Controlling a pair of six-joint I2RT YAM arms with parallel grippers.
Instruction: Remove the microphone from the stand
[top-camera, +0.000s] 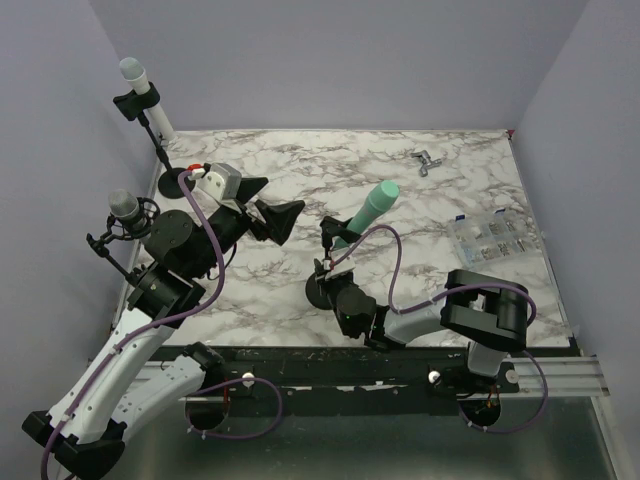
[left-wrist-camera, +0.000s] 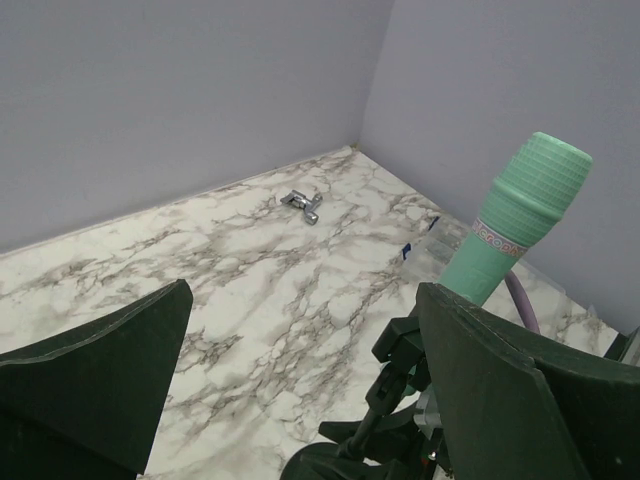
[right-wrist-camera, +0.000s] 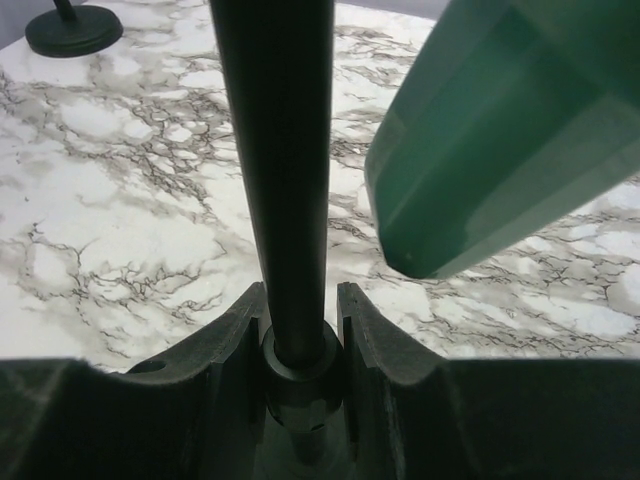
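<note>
While the right gripper (right-wrist-camera: 300, 310) is opening with the stand pole (right-wrist-camera: 275, 150) between its narrow jaws, the green microphone (left-wrist-camera: 510, 215) sits tilted in its clip, just above those jaws. The left gripper (left-wrist-camera: 300, 370) has its jaws wide open with nothing inside, and the microphone is just ahead, off to one side. It should get the green body between both jaws, squeeze softly, then pull along the tilt.
</note>
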